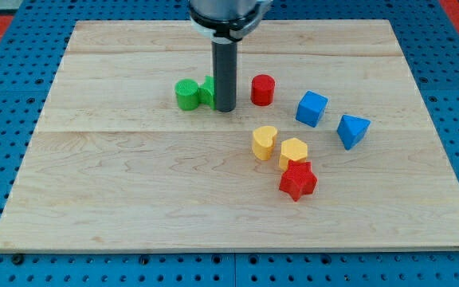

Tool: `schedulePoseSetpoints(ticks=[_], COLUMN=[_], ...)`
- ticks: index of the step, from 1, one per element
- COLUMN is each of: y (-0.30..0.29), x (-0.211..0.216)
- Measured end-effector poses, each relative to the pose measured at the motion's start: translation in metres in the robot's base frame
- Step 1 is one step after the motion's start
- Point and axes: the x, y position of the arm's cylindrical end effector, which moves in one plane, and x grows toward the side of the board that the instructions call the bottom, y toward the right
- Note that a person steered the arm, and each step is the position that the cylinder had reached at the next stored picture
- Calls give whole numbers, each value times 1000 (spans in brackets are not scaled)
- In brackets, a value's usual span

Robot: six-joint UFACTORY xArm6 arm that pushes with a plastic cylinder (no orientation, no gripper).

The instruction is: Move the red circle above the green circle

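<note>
The red circle stands on the wooden board a little right of my rod. The green circle stands to the rod's left. A second green block sits between the green circle and the rod, partly hidden; it is a star. My tip rests on the board between the green blocks and the red circle, touching or nearly touching the second green block, with a small gap to the red circle.
A blue cube and a blue triangular block lie to the right. A yellow heart-like block, a yellow hexagon and a red star cluster below the red circle. The wooden board sits on blue pegboard.
</note>
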Motion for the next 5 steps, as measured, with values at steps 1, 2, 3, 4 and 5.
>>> schedulePoseSetpoints(ticks=[1,2,3,4,5], y=[-1,2,20,39,41], x=[0,0,8,9,9])
